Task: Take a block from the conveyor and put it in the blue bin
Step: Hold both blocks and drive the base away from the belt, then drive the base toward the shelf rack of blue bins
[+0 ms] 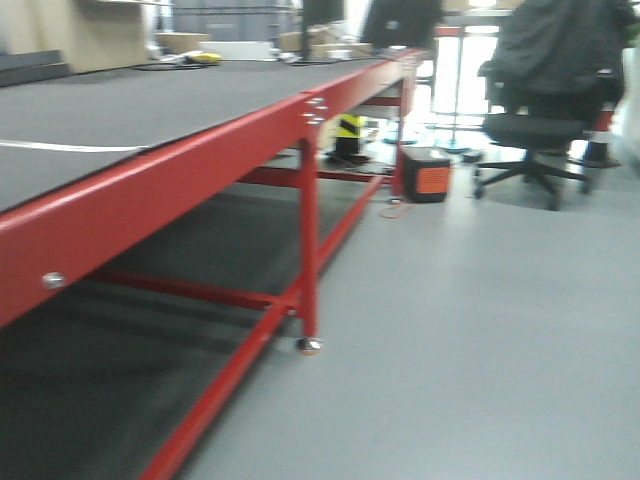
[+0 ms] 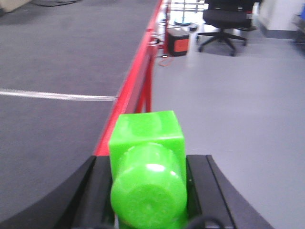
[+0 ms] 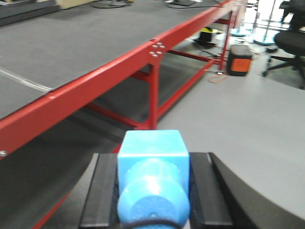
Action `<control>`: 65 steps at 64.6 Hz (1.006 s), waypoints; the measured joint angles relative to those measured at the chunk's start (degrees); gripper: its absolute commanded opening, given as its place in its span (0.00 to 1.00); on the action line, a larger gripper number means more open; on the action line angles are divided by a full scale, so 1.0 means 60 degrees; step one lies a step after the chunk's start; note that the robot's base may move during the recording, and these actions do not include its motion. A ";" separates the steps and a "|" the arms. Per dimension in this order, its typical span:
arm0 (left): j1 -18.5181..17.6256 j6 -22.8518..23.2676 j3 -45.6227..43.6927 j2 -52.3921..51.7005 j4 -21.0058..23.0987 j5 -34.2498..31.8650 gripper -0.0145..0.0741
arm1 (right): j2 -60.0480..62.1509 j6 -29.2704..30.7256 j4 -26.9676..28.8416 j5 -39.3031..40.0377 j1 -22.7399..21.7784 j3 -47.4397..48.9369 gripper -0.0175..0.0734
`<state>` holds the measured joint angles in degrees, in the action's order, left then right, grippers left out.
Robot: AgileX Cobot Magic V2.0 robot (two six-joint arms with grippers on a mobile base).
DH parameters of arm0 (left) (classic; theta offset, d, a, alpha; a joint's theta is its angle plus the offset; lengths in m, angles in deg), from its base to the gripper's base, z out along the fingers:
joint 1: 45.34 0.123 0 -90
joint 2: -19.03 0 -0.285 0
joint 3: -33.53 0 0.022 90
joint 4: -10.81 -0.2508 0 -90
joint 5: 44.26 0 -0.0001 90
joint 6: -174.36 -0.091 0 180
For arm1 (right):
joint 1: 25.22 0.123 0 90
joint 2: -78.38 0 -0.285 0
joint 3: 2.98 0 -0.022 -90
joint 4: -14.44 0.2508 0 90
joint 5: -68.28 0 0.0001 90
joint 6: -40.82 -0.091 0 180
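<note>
Wrist views alone show green cube [image 2: 147,136] and blue cube [image 3: 152,148].

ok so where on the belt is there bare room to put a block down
The conveyor is bare either side of the white line, right up to the red rail. Its far end is crowded around the yellow object. Off the belt, the grey floor is open beside that rail; the orange box and office chair crowd the far part.

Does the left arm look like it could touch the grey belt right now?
Probably yes: the left tool hangs by the edge of the conveyor with nothing between them, though a green block fills its grip.
</note>
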<state>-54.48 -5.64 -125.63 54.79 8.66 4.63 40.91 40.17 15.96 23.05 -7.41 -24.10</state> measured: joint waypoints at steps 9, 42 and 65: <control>0.0000 0.0000 0.0000 0.0000 0.0000 0.0000 0.04 | 0.0000 0.0000 0.0000 -0.0014 0.0000 0.0000 0.02; 0.0000 0.0000 0.0000 0.0000 0.0000 0.0000 0.04 | 0.0000 0.0000 0.0000 -0.0014 0.0000 0.0000 0.02; 0.0000 0.0000 0.0000 0.0000 0.0000 0.0000 0.04 | 0.0027 0.0000 0.0000 -0.0022 0.0000 0.0000 0.02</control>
<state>-54.48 -5.64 -125.63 54.79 8.66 4.63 41.08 40.17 15.96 22.92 -7.41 -24.10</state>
